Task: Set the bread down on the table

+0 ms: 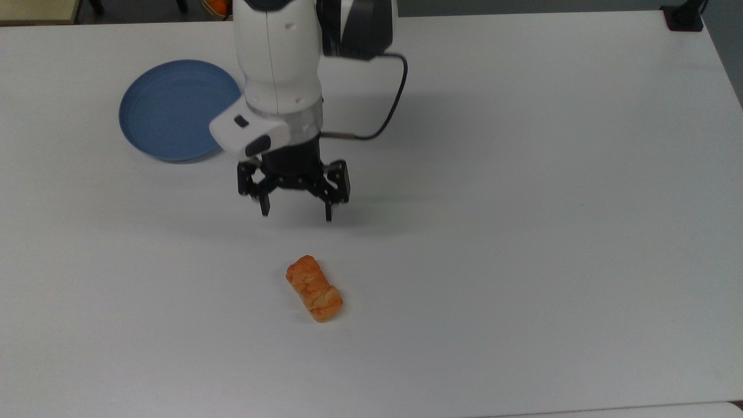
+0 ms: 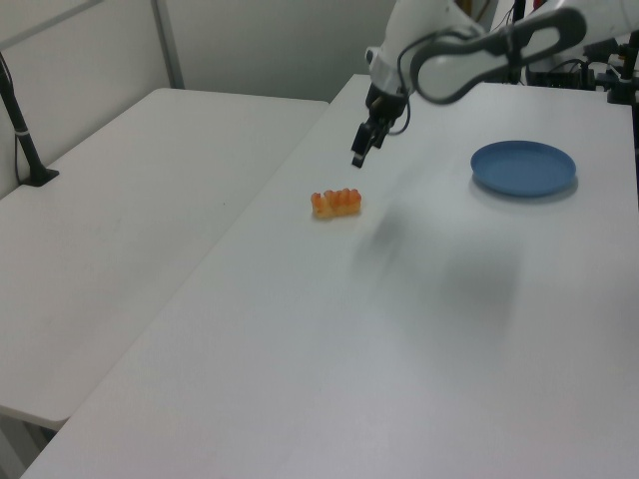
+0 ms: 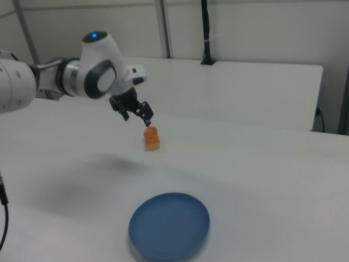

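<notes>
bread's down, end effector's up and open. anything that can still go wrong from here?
Little, by the look of it. The bread lies on the table, apart from the open end effector above it.
1. The blue plate sits right beside the arm in the top view; a low sideways retreat might clip it.
2. A renewed descent could nudge the bread.

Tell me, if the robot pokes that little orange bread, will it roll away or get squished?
The bread looks like a short, rounded log lying on its side on the table, so a sideways push would probably roll it a bit. Its lumpy, flaky-looking crust suggests it may stop soon and could crumble. It is small, so likely light.
</notes>
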You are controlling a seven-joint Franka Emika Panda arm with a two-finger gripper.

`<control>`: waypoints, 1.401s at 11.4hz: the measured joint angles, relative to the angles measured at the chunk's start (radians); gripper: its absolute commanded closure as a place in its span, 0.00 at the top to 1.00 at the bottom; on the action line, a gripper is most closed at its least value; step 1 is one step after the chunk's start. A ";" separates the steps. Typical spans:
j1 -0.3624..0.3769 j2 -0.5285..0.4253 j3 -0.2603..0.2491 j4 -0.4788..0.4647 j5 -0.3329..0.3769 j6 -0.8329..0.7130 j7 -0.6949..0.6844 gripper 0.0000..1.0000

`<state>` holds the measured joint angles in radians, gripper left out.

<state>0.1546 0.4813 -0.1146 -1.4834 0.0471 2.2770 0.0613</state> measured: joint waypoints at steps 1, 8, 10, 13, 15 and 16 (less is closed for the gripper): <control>-0.003 -0.049 0.000 -0.001 0.000 -0.108 0.000 1.00; -0.005 -0.390 0.000 -0.163 -0.064 -0.474 -0.054 1.00; -0.006 -0.483 0.000 -0.213 -0.064 -0.560 -0.072 1.00; -0.007 -0.558 -0.003 -0.230 -0.065 -0.644 -0.074 1.00; -0.017 -0.569 -0.005 -0.231 -0.065 -0.646 -0.074 1.00; -0.025 -0.568 -0.006 -0.231 -0.065 -0.646 -0.076 1.00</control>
<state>0.1298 -0.0863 -0.1204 -1.7147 -0.0176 1.6311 -0.0144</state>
